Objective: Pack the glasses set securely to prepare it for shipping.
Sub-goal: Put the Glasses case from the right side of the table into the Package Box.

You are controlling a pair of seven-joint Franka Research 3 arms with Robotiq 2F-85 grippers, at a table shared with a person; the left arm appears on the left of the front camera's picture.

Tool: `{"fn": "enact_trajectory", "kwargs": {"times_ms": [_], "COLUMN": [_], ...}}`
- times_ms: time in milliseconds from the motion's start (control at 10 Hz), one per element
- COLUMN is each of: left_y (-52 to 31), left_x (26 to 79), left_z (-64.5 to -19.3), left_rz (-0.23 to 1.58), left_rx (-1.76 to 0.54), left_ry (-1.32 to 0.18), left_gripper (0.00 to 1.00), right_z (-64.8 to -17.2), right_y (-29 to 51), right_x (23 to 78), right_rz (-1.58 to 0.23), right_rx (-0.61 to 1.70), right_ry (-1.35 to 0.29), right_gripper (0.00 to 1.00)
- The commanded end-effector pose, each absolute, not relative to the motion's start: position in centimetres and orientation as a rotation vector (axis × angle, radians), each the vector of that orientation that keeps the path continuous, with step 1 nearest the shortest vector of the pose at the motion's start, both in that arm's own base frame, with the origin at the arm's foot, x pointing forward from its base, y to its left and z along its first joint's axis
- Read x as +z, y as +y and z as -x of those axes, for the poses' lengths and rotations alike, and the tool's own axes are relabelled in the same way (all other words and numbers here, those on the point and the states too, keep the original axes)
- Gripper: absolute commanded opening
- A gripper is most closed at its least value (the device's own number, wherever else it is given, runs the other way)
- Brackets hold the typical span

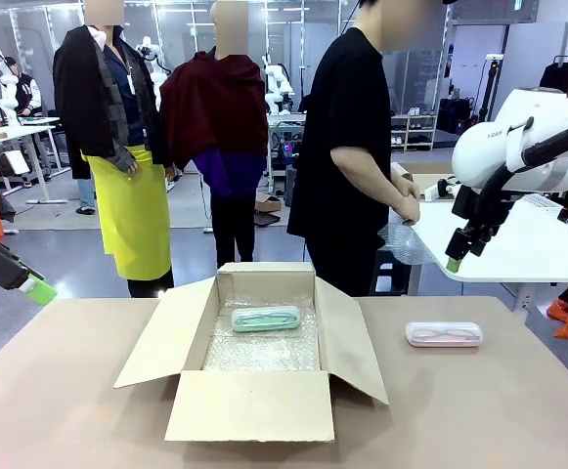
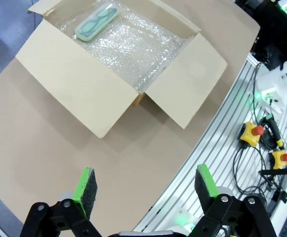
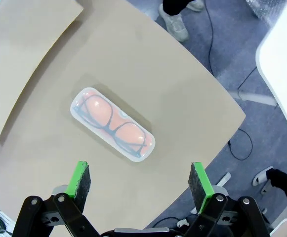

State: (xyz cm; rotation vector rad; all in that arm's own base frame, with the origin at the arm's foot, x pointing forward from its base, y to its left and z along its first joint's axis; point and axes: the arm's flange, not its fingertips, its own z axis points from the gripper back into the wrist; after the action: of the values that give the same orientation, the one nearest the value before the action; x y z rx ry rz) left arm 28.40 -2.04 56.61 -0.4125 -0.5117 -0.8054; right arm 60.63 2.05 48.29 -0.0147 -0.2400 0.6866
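The mint green glasses case (image 1: 266, 318) lies on bubble wrap inside the open cardboard box (image 1: 249, 405); the left wrist view has the mint green case (image 2: 97, 21) at the box's far end. The pale pink case (image 1: 444, 334) rests flat on the table to the right of the box, and the pink case (image 3: 113, 123) lies directly below my right gripper (image 3: 139, 185), which is open. My right gripper (image 1: 458, 256) hangs high above the table's right side. At the left edge, my left gripper (image 1: 35, 289) hovers open and empty, as the left gripper (image 2: 144, 190) view confirms.
A person in black (image 1: 347, 156) stands at the far side, turned to a white side table (image 1: 518, 244) and handling a sheet of bubble wrap (image 1: 408, 239). The box's flaps (image 1: 352, 337) spread out over the table. Cables and emergency-stop buttons (image 2: 252, 133) sit along the rail on my side.
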Motion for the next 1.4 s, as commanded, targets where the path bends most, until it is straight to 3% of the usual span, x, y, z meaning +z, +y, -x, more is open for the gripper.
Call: {"fn": "enact_trajectory", "kwargs": {"times_ms": [0,200,700,1300], "left_y": [-1.9,-1.9,-1.9,-1.9], "left_x": [56.6,56.6,56.6,56.6], "left_z": [-28.3,-28.3,-28.3,-28.3], "left_rz": [0.410,0.410,0.410,0.410], "left_rx": [-0.810,-0.810,-0.810,-0.810], "left_ry": [-0.508,-0.508,-0.508,-0.508], "left_gripper": [1.00,1.00,1.00,1.00], "right_z": [-61.3,-61.0,-60.6,-60.8], "right_y": [2.0,2.7,3.4,4.1], "right_x": [48.2,47.8,45.3,44.6], "right_rz": [0.016,-0.010,0.052,0.048], "right_rx": [0.835,1.100,1.473,1.475], "right_ry": [-0.224,-0.237,-0.135,-0.109], "right_gripper": [1.00,1.00,1.00,1.00]}}
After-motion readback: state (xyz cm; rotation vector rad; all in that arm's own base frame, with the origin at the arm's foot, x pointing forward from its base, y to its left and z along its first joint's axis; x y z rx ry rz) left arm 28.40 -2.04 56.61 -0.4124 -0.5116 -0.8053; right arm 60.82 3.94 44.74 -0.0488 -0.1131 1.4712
